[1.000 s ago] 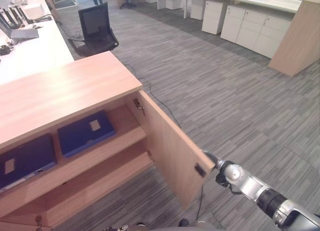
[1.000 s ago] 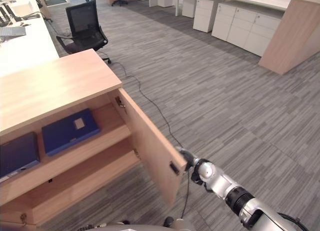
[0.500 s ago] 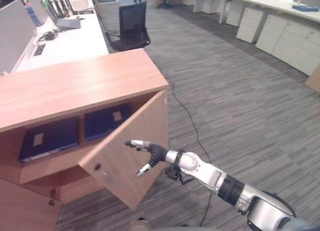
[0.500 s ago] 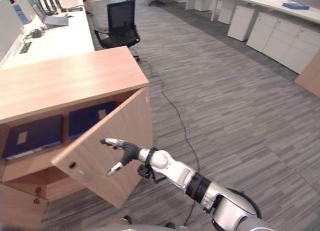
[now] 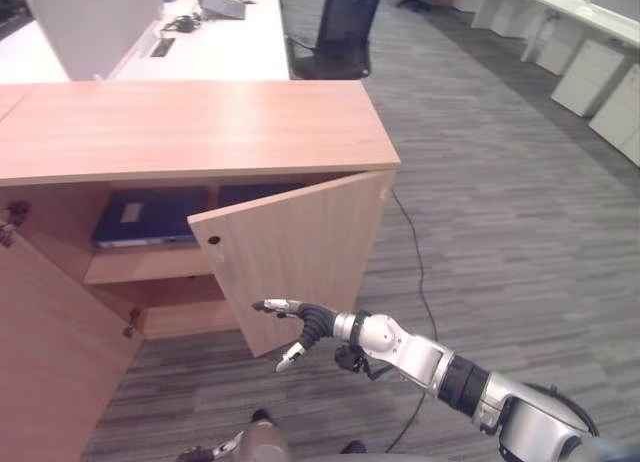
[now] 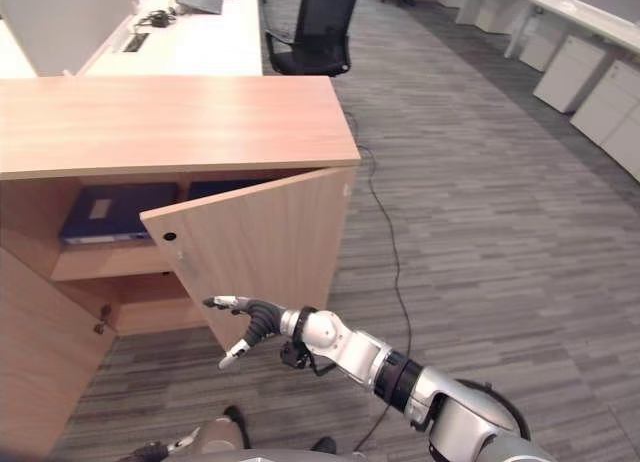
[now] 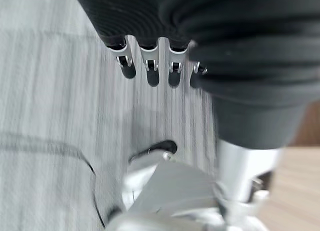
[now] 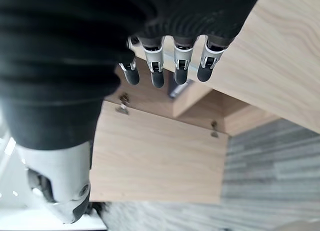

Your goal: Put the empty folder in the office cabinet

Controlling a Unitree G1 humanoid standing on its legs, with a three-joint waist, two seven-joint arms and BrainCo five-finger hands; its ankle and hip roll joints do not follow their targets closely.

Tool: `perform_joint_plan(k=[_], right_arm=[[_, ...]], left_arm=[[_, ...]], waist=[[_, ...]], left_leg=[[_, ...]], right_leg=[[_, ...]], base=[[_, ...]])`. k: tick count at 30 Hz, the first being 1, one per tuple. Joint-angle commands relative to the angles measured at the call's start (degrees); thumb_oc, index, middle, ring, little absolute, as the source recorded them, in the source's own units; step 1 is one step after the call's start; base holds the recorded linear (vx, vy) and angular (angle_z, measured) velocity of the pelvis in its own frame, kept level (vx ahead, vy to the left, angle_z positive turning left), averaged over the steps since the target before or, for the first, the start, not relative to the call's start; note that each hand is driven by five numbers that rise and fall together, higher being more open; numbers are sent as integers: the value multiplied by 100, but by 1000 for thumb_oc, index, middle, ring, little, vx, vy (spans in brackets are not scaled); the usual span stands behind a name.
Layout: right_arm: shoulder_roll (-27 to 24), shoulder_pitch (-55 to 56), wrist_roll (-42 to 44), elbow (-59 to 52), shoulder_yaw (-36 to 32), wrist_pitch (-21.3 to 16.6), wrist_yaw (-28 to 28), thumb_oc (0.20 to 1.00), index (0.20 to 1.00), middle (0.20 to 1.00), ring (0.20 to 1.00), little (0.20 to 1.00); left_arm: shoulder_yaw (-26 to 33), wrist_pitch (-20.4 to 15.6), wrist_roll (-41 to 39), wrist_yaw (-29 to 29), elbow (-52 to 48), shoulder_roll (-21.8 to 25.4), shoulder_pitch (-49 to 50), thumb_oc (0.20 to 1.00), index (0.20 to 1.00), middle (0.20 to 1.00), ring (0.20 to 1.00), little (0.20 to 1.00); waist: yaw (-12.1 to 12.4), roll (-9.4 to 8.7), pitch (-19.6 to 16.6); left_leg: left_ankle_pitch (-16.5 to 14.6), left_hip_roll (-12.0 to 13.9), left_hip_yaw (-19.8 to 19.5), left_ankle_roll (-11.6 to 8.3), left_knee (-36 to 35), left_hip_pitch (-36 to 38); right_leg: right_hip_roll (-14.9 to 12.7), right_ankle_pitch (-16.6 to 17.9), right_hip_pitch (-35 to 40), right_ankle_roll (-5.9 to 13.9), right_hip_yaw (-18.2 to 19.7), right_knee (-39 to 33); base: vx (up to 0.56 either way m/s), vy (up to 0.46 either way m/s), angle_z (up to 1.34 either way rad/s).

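1. Left eye view: compared with half a second ago, the right cabinet door [image 5: 295, 254] has swung further toward closed, and the whole scene has shifted, so the camera has moved. The right hand [image 5: 300, 322] floats just in front of the door's lower part, fingers straight and spread, holding nothing; whether it touches the door cannot be told. The arm reaches in from the lower right.
2. Right eye view: the blue folder [image 6: 115, 210] lies flat on the upper shelf of the cabinet [image 6: 170, 122], left of the half-closed door. A pale label sits on its cover; its writing is too small to read. The left cabinet door [image 6: 40, 352] stands wide open at the near left.
3. Left wrist view: the left hand [image 7: 150, 61] hangs over the grey carpet [image 7: 45, 91], fingers relaxed, empty.
4. Right wrist view: the right hand's fingers [image 8: 156, 66] extend straight near the wooden door face.
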Motion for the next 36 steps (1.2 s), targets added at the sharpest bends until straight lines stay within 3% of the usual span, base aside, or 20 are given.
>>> perform_joint_plan(k=[1,6,9,13,15,16,17,18,19,20,21,22,23,30,35,36], right_arm=[[419,-204,-343,531,-401,-77,-199,1000,1000,1000,1000,1000],[767,179,-966,1780,-686,8,-467,1000,1000,1000,1000,1000],[950,358,-1000,2143,-755,31,-537,1000,1000,1000,1000,1000],[1119,743,-1130,3037,-1209,185,-746,1000,1000,1000,1000,1000],[1113,899,-1257,3398,-1463,302,-848,1000,1000,1000,1000,1000],[1127,1007,-1310,3618,-1643,325,-936,1000,1000,1000,1000,1000],[1087,1090,-1306,3735,-1796,312,-971,1000,1000,1000,1000,1000],[1067,1168,-1310,3851,-1919,338,-1032,1000,1000,1000,1000,1000],[1074,1229,-1293,4016,-2018,343,-1072,1000,1000,1000,1000,1000],[1091,1297,-1240,4190,-2113,355,-1117,1000,1000,1000,1000,1000],[1116,1317,-1184,4300,-2164,361,-1196,1000,1000,1000,1000,1000],[1113,1326,-1109,4378,-2211,355,-1268,1000,1000,1000,1000,1000],[1116,1339,-1024,4498,-2293,369,-1334,1000,1000,1000,1000,1000],[1098,1541,-680,4978,-2809,354,-1565,1000,1000,1000,1000,1000],[1070,1653,-537,5171,-2982,336,-1641,1000,1000,1000,1000,1000],[952,1731,-547,5052,-3034,315,-1646,1000,1000,1000,1000,1000]], left_arm=[[-112,23,176,1,16,-258,-13,1000,1000,1000,1000,1000],[-149,92,497,-36,363,-142,-42,1000,1000,1000,1000,1000],[-108,169,765,1,647,20,-154,1000,1000,1000,1000,1000],[-229,157,1101,124,645,209,-270,1000,1000,1000,1000,1000],[-311,133,1106,148,570,254,-301,1000,1000,1000,1000,1000],[-392,126,1077,156,547,272,-355,1000,1000,1000,1000,1000],[-484,107,1062,162,520,288,-401,1000,1000,1000,1000,1000],[-548,82,1008,179,495,274,-422,1000,1000,1000,1000,1000],[-617,57,962,190,494,255,-439,1000,1000,1000,1000,1000],[-673,37,925,188,498,252,-478,1000,1000,1000,1000,1000],[-769,9,893,194,478,251,-541,1000,1000,1000,1000,1000],[-868,-7,886,198,439,257,-604,1000,1000,1000,1000,1000],[-935,-36,874,194,396,253,-663,1000,1000,1000,1000,1000],[-797,-239,236,314,29,221,-626,1000,1000,1000,1000,1000],[-932,-355,-109,324,-380,-102,-684,1000,1000,1000,1000,1000],[-900,-407,-346,400,-1289,68,-457,1000,1000,1000,1000,1000]], waist=[[181,-66,115],[275,57,-113],[282,-19,-151],[396,-68,-197],[429,-33,-171],[374,-35,-121],[297,-30,-98],[173,-3,-62],[55,31,-61],[-78,68,-36],[-193,88,-1],[-267,55,26],[-275,25,43],[-150,-70,-138],[5,-89,14],[57,-61,62]], left_leg=[[-174,-87,-482,35,-274,69],[-207,-644,-915,264,-883,185],[-235,-811,-1083,341,-1018,233],[-379,-1207,-1573,559,-1241,337],[-437,-1394,-1835,667,-1317,446],[-466,-1524,-2043,751,-1363,510],[-474,-1560,-2206,785,-1399,520],[-464,-1562,-2391,773,-1418,528],[-429,-1532,-2585,729,-1432,489],[-370,-1523,-2812,708,-1432,481],[-246,-1545,-3026,736,-1406,407],[-213,-1597,-3196,734,-1399,396],[-218,-1674,-3382,737,-1409,428],[-112,-1634,-4147,489,-1439,261],[-129,-1620,-4345,312,-1137,74],[-129,-1627,-4370,279,-1007,-47]], right_leg=[[-100,118,428,684,513,-569],[-439,213,410,794,205,-405],[-594,197,452,843,82,-250],[-1069,169,606,985,-290,308],[-1382,311,655,1096,-400,816],[-1619,437,647,1199,-353,1213],[-1670,465,582,1196,-126,1415],[-1583,349,392,1082,390,1539],[-1277,4,193,906,1061,1437],[-877,-306,-9,818,1796,1313],[-424,-370,-259,746,2491,1167],[-119,-396,-353,748,2942,1020],[-4,-347,-325,759,3077,866],[302,-243,116,703,2496,-7],[310,-251,313,659,2007,-194],[286,-258,327,661,1877,-204]], base=[[23,224,38],[53,216,56],[90,138,77],[107,146,60],[134,172,98],[105,124,85],[50,61,88],[-5,-40,96],[12,-76,190],[10,-108,186],[54,-104,149],[62,-101,48],[69,-70,73],[73,-172,113],[-30,-117,61],[-83,-81,63]])
